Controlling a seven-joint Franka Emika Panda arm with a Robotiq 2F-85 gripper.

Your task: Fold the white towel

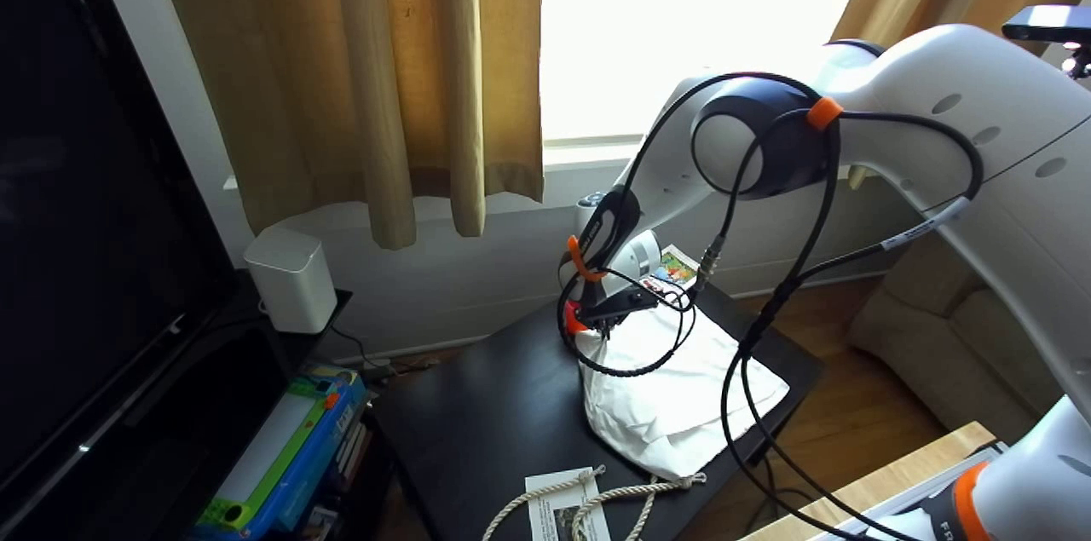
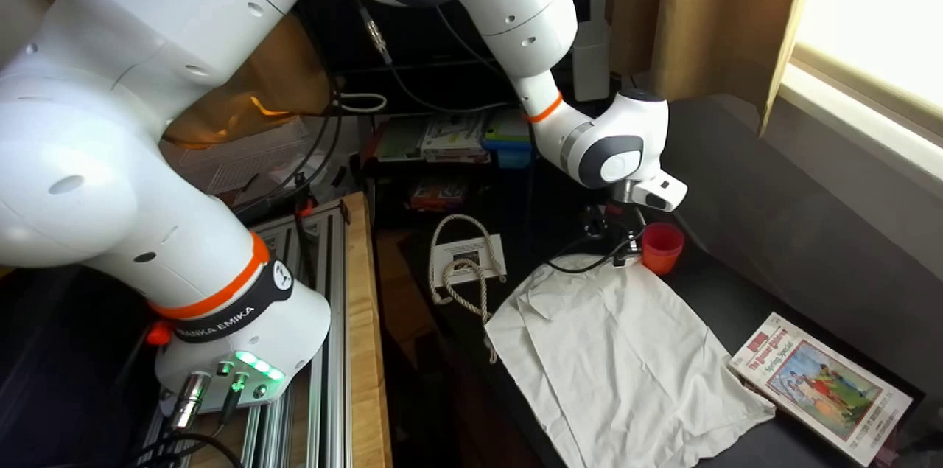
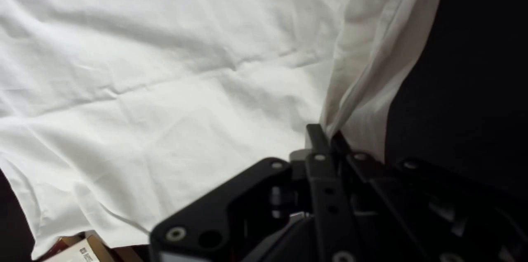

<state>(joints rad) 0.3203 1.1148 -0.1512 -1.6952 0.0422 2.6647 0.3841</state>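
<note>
Your white towel [image 2: 626,365] spreads across the tabletop [image 1: 486,405] away from the gripper [image 3: 328,133], which pinches it near one edge just beside the red cup [image 2: 661,253], so you seem barely into folding, with the turn-over left.

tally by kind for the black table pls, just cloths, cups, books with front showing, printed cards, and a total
Cloths: 1, the white towel
Cups: 1, the red cup
Books, front showing: 1, the illustrated book
Cards: 1, the printed card
Total: 4
</note>
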